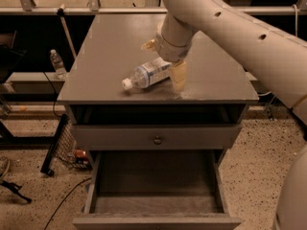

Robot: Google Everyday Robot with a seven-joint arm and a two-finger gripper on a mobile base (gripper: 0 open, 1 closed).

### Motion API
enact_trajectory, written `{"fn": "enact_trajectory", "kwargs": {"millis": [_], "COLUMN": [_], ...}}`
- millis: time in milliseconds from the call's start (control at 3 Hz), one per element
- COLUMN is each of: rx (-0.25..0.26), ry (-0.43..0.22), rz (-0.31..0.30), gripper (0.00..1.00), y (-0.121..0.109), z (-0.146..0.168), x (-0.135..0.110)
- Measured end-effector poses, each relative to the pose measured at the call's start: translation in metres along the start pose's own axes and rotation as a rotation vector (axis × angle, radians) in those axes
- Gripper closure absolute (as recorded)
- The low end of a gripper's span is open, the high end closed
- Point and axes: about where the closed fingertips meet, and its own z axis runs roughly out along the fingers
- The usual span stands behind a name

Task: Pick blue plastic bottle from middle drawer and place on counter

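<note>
Grey counter (105, 56) is recorded across the upper centre of the frame, its flat top mostly bare. Below it, the middle drawer (153, 202) is found pulled fully out at the bottom centre. Its worn floor holds nothing, which is consistent with the bottle having been taken from it. The shallower drawer front (120, 137) above it, with a round knob (157, 140), is shut.

The blue plastic bottle (147, 74) is found lying on its side on the counter, near the centre and towards the front edge. Its white cap points to the lower left and its base lies under the wrist. Full contact with the counter is indicated, so the placement is judged to be essentially made. Some tendency to roll is to be expected from a round body laid flat.

The arm (230, 28) is seen entering from the upper right and descending steeply to the counter, wrist turned downward. The hand (163, 63) is positioned directly over the bottle's base end. Its fingers (179, 75) are spread wide, one to the upper left of the bottle and one to the lower right. No grip on the bottle is observed. A straight upward withdrawal is judged advisable, so that neither finger nudges the bottle.

An upright clear water bottle (58, 64) is noted at the left edge, off the counter and not concerned.
</note>
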Motion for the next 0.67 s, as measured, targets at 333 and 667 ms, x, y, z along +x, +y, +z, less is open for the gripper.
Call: {"fn": "enact_trajectory", "kwargs": {"millis": [333, 667], "rx": [0.017, 0.027], "ry": [0.035, 0.063], "rz": [0.033, 0.099], "gripper": [0.0, 0.0], "y": [0.001, 0.008], "z": [-0.024, -0.044], "x": [0.02, 0.053]}}
